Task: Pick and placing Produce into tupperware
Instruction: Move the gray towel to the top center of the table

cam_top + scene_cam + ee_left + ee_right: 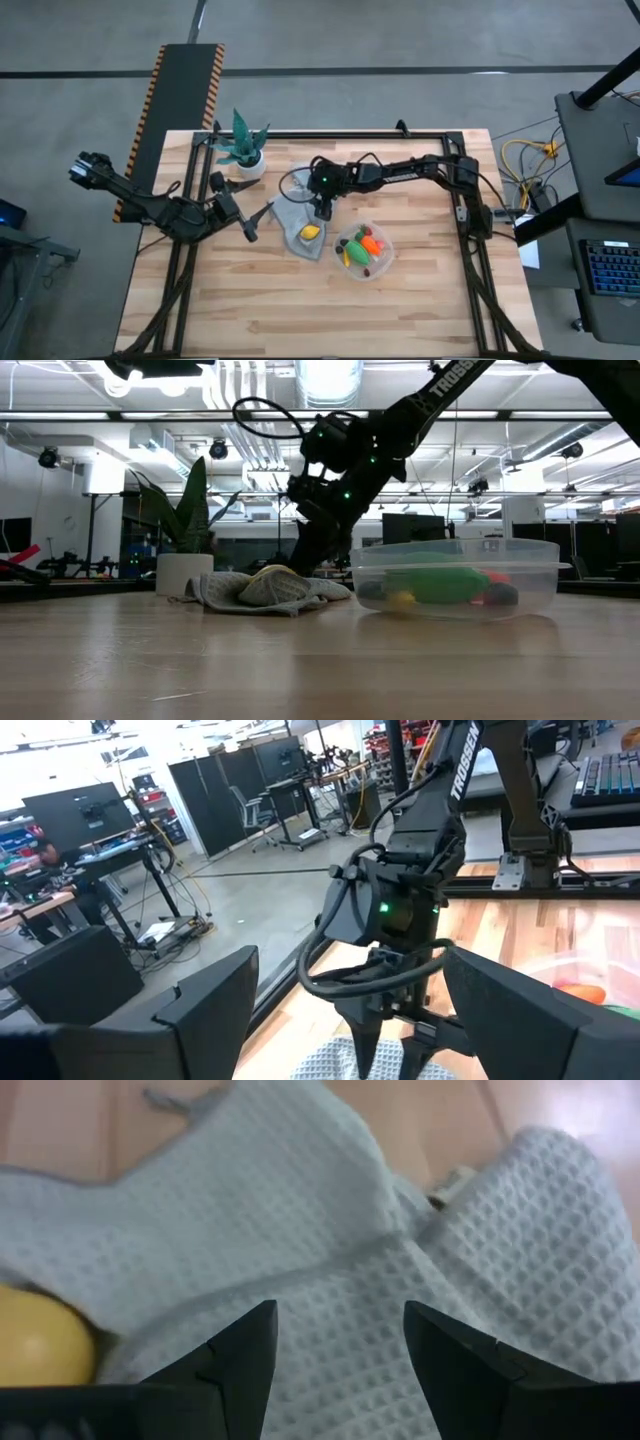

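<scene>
Centre of frame, high view: my right tool [320,212], fingers apart, low over grey cloth [295,215] on tabletop [250,300]. Lemon [310,233] lies below it; tupperware [385,255] right, partly filled. Left tool [248,228] parked open. Judged step: reaching; next, close on cloth.

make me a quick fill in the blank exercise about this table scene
1. The yellow lemon lies on the grey ____.
2. The orange carrot lies inside the clear ____.
3. The right tool hangs over the cloth with its fingers ____.
4. The potted plant stands near the table's ____ edge in the high view, beyond the left tool.

Missing words: cloth; bowl; open; far
</scene>
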{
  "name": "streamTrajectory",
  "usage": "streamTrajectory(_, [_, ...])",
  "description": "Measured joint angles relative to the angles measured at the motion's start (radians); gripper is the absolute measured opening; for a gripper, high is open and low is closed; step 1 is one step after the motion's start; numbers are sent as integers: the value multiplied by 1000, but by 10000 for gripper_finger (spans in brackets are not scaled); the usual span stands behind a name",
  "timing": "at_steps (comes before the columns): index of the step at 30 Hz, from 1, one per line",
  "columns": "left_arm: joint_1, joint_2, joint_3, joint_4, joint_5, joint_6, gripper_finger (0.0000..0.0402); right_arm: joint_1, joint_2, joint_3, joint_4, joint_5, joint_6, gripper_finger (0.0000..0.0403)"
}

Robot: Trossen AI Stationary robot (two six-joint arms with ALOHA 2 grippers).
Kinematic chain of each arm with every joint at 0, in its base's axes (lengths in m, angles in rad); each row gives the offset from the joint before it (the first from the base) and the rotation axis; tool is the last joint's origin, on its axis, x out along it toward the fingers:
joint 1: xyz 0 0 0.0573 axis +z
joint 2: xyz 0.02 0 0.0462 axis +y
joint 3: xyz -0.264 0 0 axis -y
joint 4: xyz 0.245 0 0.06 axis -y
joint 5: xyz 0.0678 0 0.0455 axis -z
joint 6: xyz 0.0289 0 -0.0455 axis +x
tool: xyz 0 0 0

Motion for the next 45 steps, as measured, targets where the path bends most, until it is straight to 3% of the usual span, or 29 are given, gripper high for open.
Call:
streamTrajectory(10, [0,3,0,1,0,0,301,84,-2,17,22,-2,0,210])
streamTrajectory(33, [0,16,1,1,0,1,301,98,53,24,5,22,43,204])
streamTrajectory(37, [0,16,1,1,0,1,301,99,53,24,-4,74,43,169])
streamTrajectory(45, [0,16,1,1,0,1,301,105,51,24,-23,89,0,48])
